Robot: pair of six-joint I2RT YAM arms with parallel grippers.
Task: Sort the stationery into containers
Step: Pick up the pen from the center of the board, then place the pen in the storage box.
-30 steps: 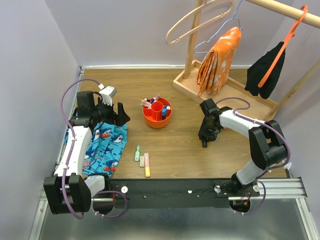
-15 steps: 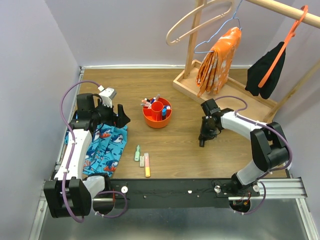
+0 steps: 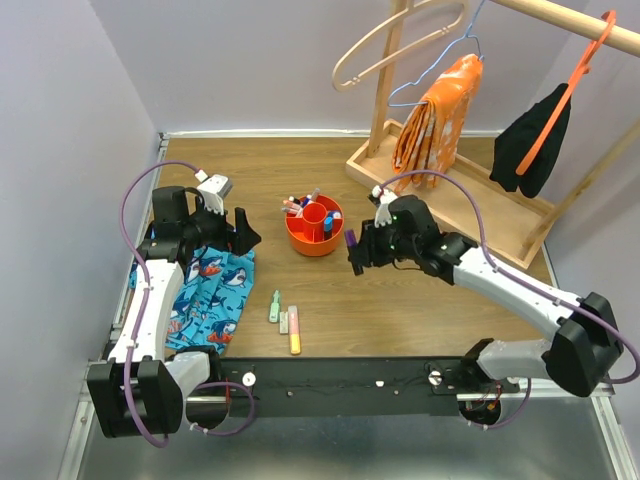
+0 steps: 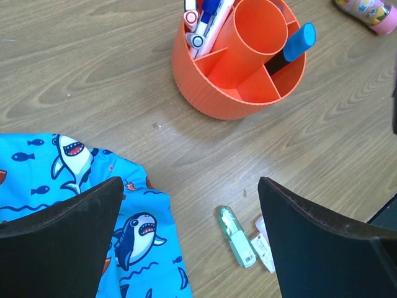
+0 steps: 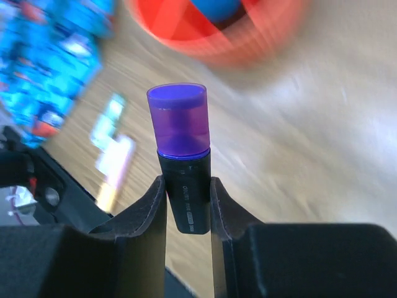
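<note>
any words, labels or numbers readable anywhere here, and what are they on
No text here can be read.
Purple marker: faint print on its black barrel, too blurred to read.
Green highlighter: any print on it is too small to read.

We are looking at a robotics lab test cell, not a lived-in room. Plain lilac walls box in a small wooden worktop. A black metal rail along its near edge carries two bolted robot arms, the left arm and the right arm, each trailing loose purple cables. The household things look staged as props: a wooden clothes rack with hangers and garments, a shark-print cloth, and a red-orange bowl of markers.
</note>
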